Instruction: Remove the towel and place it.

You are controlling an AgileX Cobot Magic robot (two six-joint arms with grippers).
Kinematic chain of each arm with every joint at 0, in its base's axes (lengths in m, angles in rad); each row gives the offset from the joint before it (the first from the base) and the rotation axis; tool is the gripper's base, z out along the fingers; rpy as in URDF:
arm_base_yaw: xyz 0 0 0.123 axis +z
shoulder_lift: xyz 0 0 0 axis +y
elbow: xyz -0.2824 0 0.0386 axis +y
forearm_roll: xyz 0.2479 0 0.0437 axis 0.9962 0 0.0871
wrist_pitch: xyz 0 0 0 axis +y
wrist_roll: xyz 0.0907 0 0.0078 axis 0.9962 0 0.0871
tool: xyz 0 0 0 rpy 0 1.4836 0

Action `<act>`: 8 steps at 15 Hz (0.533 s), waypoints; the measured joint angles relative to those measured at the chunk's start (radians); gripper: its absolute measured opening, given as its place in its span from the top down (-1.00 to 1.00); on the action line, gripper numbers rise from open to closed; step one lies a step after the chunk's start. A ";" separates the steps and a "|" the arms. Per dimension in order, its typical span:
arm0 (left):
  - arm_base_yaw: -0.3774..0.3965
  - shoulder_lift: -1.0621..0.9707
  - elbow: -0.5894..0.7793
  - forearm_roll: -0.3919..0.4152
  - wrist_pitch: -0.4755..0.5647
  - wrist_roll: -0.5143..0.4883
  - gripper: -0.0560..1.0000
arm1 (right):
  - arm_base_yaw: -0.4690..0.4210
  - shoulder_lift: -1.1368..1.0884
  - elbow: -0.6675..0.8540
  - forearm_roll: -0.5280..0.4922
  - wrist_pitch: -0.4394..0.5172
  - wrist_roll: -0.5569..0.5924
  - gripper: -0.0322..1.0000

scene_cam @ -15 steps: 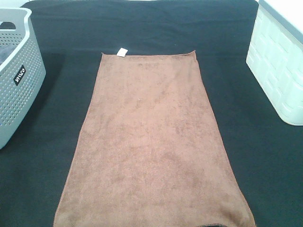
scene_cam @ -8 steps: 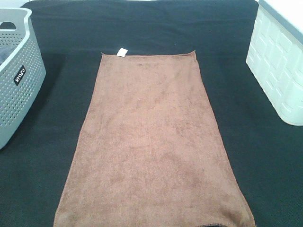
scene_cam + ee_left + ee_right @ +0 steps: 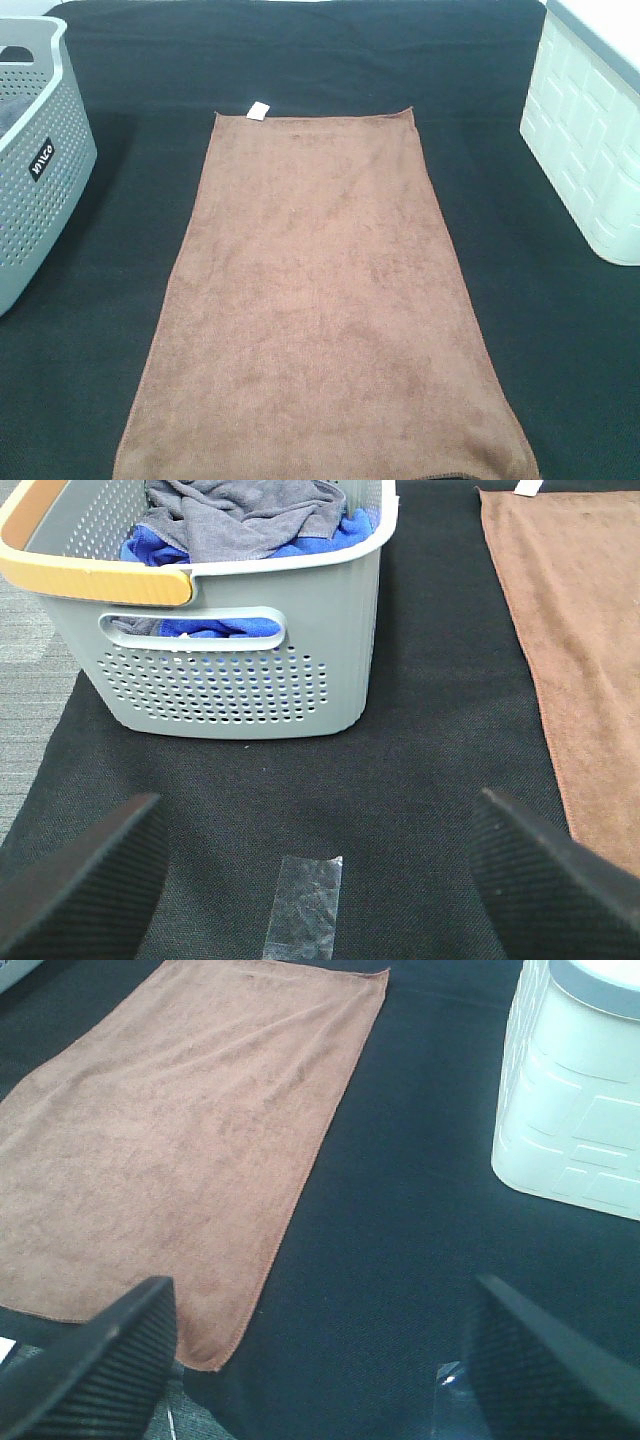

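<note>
I see the towel [image 3: 325, 300] lying flat and fully spread in the middle of the black cloth cover [image 3: 300, 60], a long brown rectangle of fuzzy microfibre with stitched edges and a small white tag [image 3: 257, 110] at its far left corner. From above, neither arm shows. A grey perforated plastic basket [image 3: 35, 170] sits at the left, a white moulded bin [image 3: 585, 150] with a raised brick pattern at the right. My left wrist camera looks into the basket: crumpled grey cloth [image 3: 245, 515] over blue cloth [image 3: 220, 628], plus a clear tape strip [image 3: 305, 902] on the cover. My left gripper [image 3: 320, 880] stands spread wide, holding nothing; my right gripper [image 3: 320, 1360] likewise, above the towel's near corner.
</note>
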 joint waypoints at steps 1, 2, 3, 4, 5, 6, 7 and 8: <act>0.000 0.000 0.000 0.000 -0.002 0.000 -0.55 | -0.005 0.000 0.000 0.001 0.000 -0.003 -0.53; 0.000 0.000 0.000 0.000 -0.002 0.000 -0.55 | -0.039 0.000 0.000 0.005 0.000 -0.003 -0.53; 0.000 0.000 0.000 0.000 -0.002 0.000 -0.55 | -0.111 0.000 0.000 0.008 0.001 -0.003 -0.53; 0.000 0.000 0.000 -0.001 -0.002 0.000 -0.55 | -0.185 0.000 0.000 0.008 0.001 -0.003 -0.53; 0.000 0.000 0.000 -0.002 -0.002 0.000 -0.55 | -0.228 0.000 0.000 0.008 0.001 -0.003 -0.53; 0.000 0.000 0.000 -0.012 -0.002 0.000 -0.55 | -0.246 0.000 0.000 0.008 0.001 -0.003 -0.53; 0.000 0.000 0.000 -0.027 -0.002 0.000 -0.55 | -0.247 0.000 0.000 0.008 0.001 -0.003 -0.53; 0.000 0.000 0.000 -0.027 -0.002 0.000 -0.55 | -0.247 0.000 0.000 0.008 0.001 -0.003 -0.53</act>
